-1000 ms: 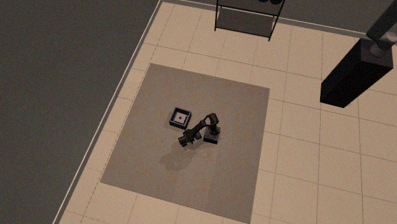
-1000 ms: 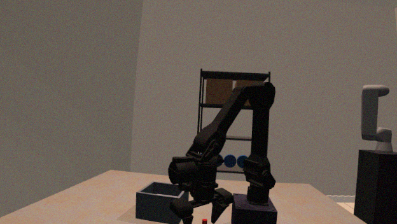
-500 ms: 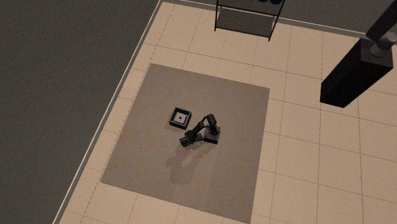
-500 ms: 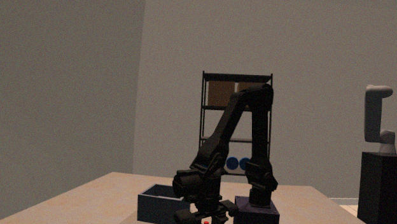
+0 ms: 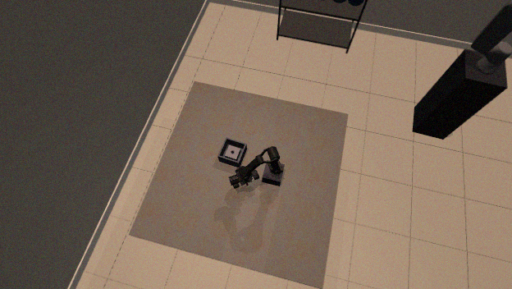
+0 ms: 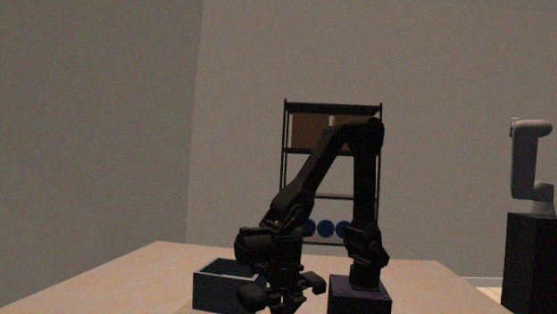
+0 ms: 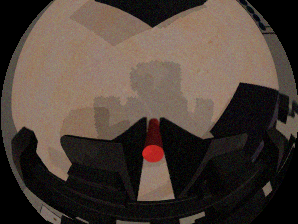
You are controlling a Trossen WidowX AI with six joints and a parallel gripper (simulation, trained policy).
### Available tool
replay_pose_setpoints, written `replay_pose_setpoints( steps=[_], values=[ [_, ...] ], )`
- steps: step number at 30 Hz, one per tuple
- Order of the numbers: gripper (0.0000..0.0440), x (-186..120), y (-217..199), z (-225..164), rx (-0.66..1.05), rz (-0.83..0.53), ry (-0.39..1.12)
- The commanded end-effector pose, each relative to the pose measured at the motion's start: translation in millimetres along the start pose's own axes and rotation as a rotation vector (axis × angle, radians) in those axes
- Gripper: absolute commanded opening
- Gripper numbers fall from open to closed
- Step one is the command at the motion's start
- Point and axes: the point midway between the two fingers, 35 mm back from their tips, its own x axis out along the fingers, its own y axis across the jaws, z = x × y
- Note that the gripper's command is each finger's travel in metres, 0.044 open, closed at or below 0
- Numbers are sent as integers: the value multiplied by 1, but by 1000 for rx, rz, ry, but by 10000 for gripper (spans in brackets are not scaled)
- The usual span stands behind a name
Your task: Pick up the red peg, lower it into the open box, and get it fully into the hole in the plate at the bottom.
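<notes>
The red peg (image 7: 153, 153) stands upright between the fingers in the wrist view, its bright round end toward the camera. My gripper (image 7: 153, 121) (image 5: 246, 184) (image 6: 283, 309) points down, low over the mat, and is shut on the peg. The fingers touch or nearly touch the peg on both sides. The exterior view cuts off the fingertips and hides the peg. The open dark box (image 5: 227, 161) (image 6: 214, 292) (image 7: 150, 9) stands beside the gripper. In the top view the pale plate (image 5: 235, 155) lies at its bottom, with a small dark hole (image 5: 232, 152) in the middle.
The arm's base block (image 5: 272, 179) (image 6: 359, 304) (image 7: 245, 107) stands close to the gripper, on the other side from the box. A shelf rack (image 5: 316, 33) (image 6: 332, 108) is far behind. A black pedestal (image 5: 447, 98) (image 6: 528, 259) bears another arm at the right.
</notes>
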Motion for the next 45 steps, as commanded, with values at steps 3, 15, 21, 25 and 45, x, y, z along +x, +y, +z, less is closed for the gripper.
replay_pose_setpoints(
  steps=[3,15,21,25,45],
  values=[
    [0,-17,7,12,-41,22,-52],
    [0,-64,24,51,-95,50,-161],
    [0,-87,32,75,-86,59,-198],
    [0,-98,34,93,-68,59,-216],
    [0,-103,15,180,78,33,-217]
  ],
)
